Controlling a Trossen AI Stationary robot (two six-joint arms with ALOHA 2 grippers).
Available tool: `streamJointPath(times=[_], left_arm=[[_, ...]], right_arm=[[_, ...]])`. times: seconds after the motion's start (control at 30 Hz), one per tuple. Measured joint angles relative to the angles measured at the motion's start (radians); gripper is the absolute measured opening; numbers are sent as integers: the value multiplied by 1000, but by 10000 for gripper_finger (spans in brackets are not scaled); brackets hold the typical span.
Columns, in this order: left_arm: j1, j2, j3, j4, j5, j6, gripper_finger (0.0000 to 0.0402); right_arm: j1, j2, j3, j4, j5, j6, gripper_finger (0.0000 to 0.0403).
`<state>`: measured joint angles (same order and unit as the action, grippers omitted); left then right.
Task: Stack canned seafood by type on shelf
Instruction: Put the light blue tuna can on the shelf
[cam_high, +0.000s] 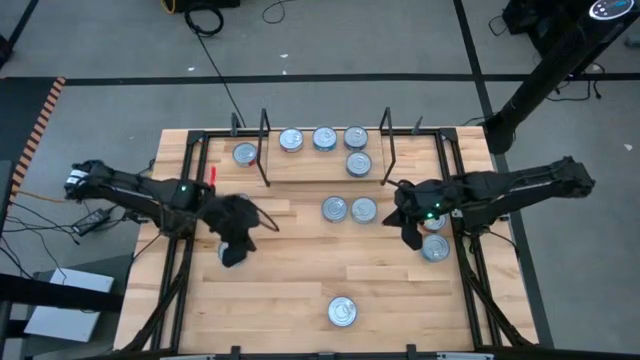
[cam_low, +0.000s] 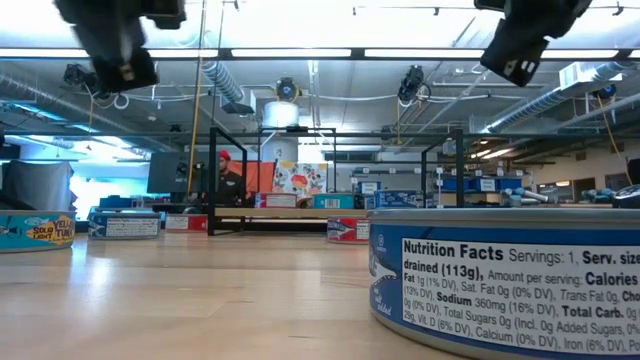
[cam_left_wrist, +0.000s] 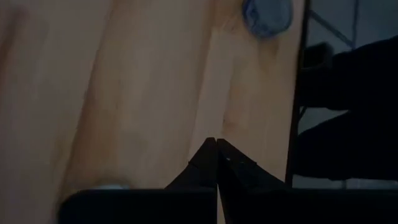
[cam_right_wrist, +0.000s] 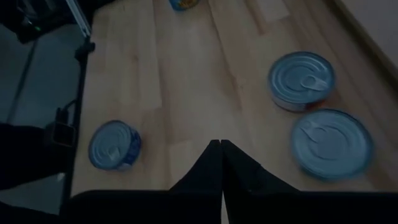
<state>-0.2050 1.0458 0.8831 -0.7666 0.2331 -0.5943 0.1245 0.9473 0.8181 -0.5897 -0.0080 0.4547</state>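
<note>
Several flat round tins with silver lids lie about. Some sit on the shelf (cam_high: 325, 165), a light-wood board between two black wire end frames; three of those tins (cam_high: 324, 138) are in the far row. Two tins (cam_high: 334, 208) sit side by side mid-table, and both show in the right wrist view (cam_right_wrist: 301, 79). One tin (cam_high: 342, 312) stands near the near edge, blue-labelled in the low view (cam_low: 500, 285). My left gripper (cam_high: 235, 252) (cam_left_wrist: 216, 144) hovers shut over the table's left side. My right gripper (cam_high: 412, 238) (cam_right_wrist: 221, 144) hovers shut at the right, beside a blue-sided tin (cam_high: 435, 247).
One tin (cam_high: 245, 154) sits left of the shelf's left end frame. A small red object (cam_high: 212, 177) lies near the table's left rail. Black frame rails (cam_high: 463, 260) run along both table sides. Bare wood lies between the two arms. A person (cam_low: 225, 180) shows far behind the table.
</note>
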Motion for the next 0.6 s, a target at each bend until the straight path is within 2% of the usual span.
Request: streamJointPath(times=[0.13, 0.33, 0.47, 0.6], left_arm=[[-76, 1, -21, 7, -82, -204, 2], [-212, 13, -36, 2, -286, -481, 3], [-292, 62, -37, -11, -315, -584, 14], [-350, 136, -37, -18, -319, -610, 32]], right_arm=[[-7, -24, 0, -39, 3, -31, 9], [-7, -47, 0, -98, 3, -85, 8], [-9, -47, 0, -104, 14, -134, 9], [-22, -47, 0, -101, 25, -148, 9]])
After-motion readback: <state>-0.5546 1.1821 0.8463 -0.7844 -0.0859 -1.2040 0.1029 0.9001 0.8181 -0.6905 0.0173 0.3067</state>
